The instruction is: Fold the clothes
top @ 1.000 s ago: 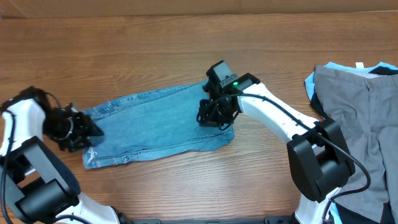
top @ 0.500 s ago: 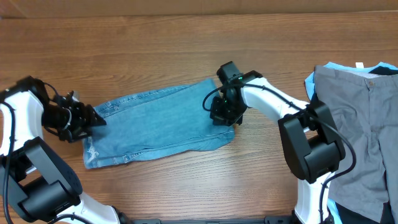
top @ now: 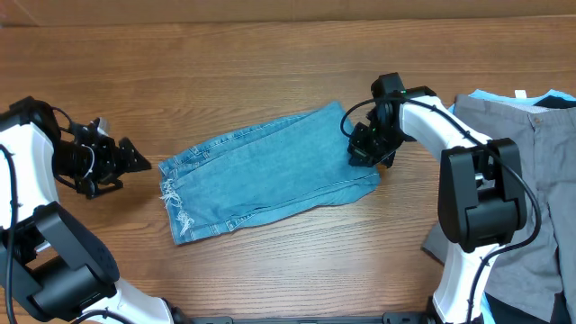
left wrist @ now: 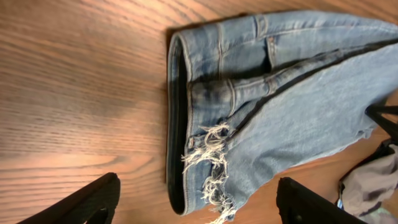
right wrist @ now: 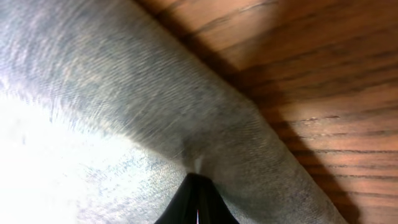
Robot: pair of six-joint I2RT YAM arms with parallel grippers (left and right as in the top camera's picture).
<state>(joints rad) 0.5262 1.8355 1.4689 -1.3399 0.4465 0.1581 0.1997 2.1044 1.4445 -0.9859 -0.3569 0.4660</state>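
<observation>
1. Jeans are lying folded into a short slanted band in the middle of the table. The frayed end is pointing toward my left gripper, which is hovering clear of the cloth. My right gripper is sitting on the opposite end, near the grey trousers heaped at the right edge.
2. From the left wrist, I'm seeing both fingers spread wide and gripping nothing. The frayed hems are lying just ahead, between them, so I'm reading this as lining up for a grab.
3. From the right wrist, denim is filling the frame. The fingertips are pinching together on a fold of it, with bare wood beyond. I'm judging this hold is there to slide the whole band to the right.
</observation>
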